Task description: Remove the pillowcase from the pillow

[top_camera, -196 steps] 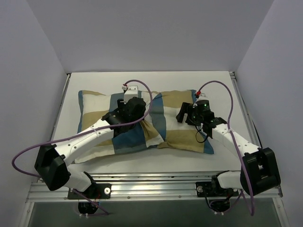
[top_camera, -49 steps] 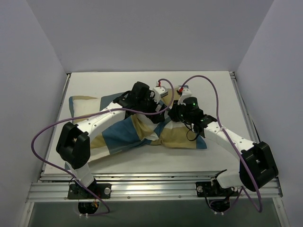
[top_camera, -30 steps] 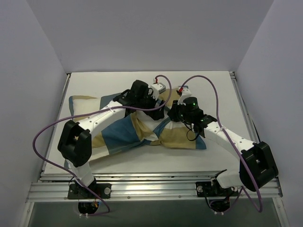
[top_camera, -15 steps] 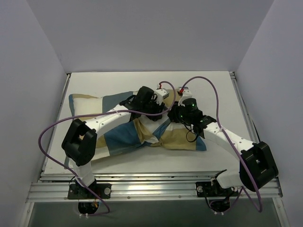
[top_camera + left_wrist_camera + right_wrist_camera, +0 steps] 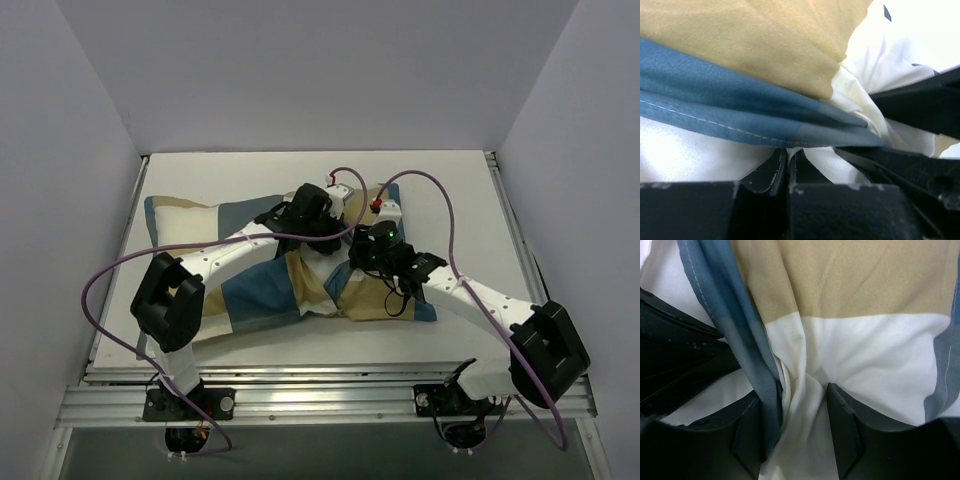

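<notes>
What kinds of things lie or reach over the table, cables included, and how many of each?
Blue, tan and white cloth pillowcase: 1
White robot arms with black joints: 2, left arm, right arm
Purple cables: 2
Total: 5
Plain white pillow: cannot be told apart from the cover, not counted.

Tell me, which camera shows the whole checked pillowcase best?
The top external view: the pillowcase lies across the table, nearly all its blue, tan and white blocks showing. The left wrist and right wrist views show only close-up bunched folds of it.
</notes>
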### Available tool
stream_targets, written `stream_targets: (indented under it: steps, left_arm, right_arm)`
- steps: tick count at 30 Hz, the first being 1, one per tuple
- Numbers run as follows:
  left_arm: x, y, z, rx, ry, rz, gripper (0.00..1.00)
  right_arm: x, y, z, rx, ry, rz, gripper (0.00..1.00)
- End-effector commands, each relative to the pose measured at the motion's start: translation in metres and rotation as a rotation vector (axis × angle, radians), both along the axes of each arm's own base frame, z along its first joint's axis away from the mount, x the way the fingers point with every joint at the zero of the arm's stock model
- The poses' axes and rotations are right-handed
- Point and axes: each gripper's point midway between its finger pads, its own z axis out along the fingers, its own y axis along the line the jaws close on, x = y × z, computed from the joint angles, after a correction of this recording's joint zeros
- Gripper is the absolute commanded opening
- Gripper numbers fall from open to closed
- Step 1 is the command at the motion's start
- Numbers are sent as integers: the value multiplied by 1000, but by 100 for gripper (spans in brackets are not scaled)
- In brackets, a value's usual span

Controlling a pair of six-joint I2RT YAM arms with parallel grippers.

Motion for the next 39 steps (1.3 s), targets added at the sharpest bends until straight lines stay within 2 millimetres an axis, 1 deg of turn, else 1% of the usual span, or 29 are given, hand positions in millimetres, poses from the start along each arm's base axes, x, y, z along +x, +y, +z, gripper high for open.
stream_targets:
  steps: [1, 4, 5, 6, 7, 8, 9, 11, 12, 13, 14, 15, 16, 17, 19, 20, 21, 22, 23, 24, 26, 27, 29, 30, 32, 34, 35, 37, 39]
  left_arm:
    - [16, 17, 11, 32, -12, 147, 2]
    - [19, 24, 18, 22, -4, 181, 2]
    - [19, 26, 19, 20, -3, 188, 2]
    - [21, 32, 26, 14, -7, 203, 2]
    - [19, 37, 26, 24, 5, 209, 2]
    - [18, 40, 29, 24, 6, 210, 2]
    - [16, 45, 36, 18, 4, 212, 2]
    - [6, 52, 36, 39, 21, 186, 2]
    - [0, 57, 43, 39, 18, 175, 2]
    - [-5, 61, 44, 41, 24, 167, 2]
    - [-10, 62, 45, 31, 37, 154, 2]
    - [-18, 67, 39, 35, 61, 149, 2]
    - [-20, 76, 48, 7, 63, 166, 2]
    - [-23, 82, 48, -4, 75, 172, 2]
    - [-32, 98, 50, -28, 93, 212, 2]
    - [-29, 111, 51, -35, 93, 249, 2]
    - [-30, 120, 59, -51, 76, 273, 2]
    - [-33, 128, 55, -55, 92, 301, 2]
    - [-29, 140, 57, -65, 91, 338, 2]
    - [-31, 147, 66, -87, 75, 356, 2]
    - [-30, 161, 70, -116, 69, 405, 2]
    - [-30, 166, 83, -147, 40, 418, 2]
    - [-31, 172, 88, -184, 35, 448, 2]
    - [-30, 179, 99, -215, 8, 470, 2]
    - [-30, 183, 101, -242, 8, 496, 2]
    - [-30, 182, 107, -265, -14, 489, 2]
    - [-36, 173, 102, -286, 11, 443, 2]
    - [-36, 155, 105, -351, 16, 377, 2]
    - [-40, 136, 99, -384, 22, 302, 2]
  right_arm:
    - [-30, -25, -24, -104, 127, -79, 45]
    - [-36, -41, -35, -153, 150, -122, 43]
    - [-36, -49, -37, -170, 149, -149, 39]
    - [-37, -61, -42, -183, 167, -182, 36]
    - [-37, -68, -44, -182, 179, -201, 32]
    - [-38, -74, -47, -171, 192, -218, 25]
    - [-36, -92, -50, -158, 205, -267, 22]
    - [-35, -106, -48, -133, 207, -306, 15]
    - [-34, -110, -48, -120, 213, -315, 14]
    - [-32, -123, -49, -108, 219, -356, 12]
    - [-31, -127, -49, -92, 224, -366, 9]
    - [-28, -130, -46, -66, 216, -377, 8]
    - [-27, -135, -46, -32, 229, -389, 6]
    - [-27, -137, -46, -14, 232, -396, 1]
    - [-24, -138, -42, 31, 228, -402, 0]
    - [-23, -142, -42, 45, 228, -417, 0]
    - [-22, -142, -41, 59, 223, -421, 0]
    - [-22, -141, -41, 81, 225, -423, 0]
    - [-23, -144, -45, 92, 231, -437, 0]
    - [-21, -146, -44, 102, 221, -445, 0]
    - [-21, -146, -48, 136, 237, -439, 0]
    - [-24, -148, -54, 139, 250, -443, 0]
    - [-21, -149, -56, 166, 241, -448, 0]
    - [-21, -152, -60, 176, 243, -459, 0]
    - [-22, -154, -66, 187, 251, -466, 0]
    - [-20, -149, -67, 202, 243, -430, 0]
    - [-18, -143, -65, 218, 239, -397, 0]
    - [-11, -120, -52, 273, 192, -278, 0]
    - [-4, -105, -41, 288, 153, -207, 0]
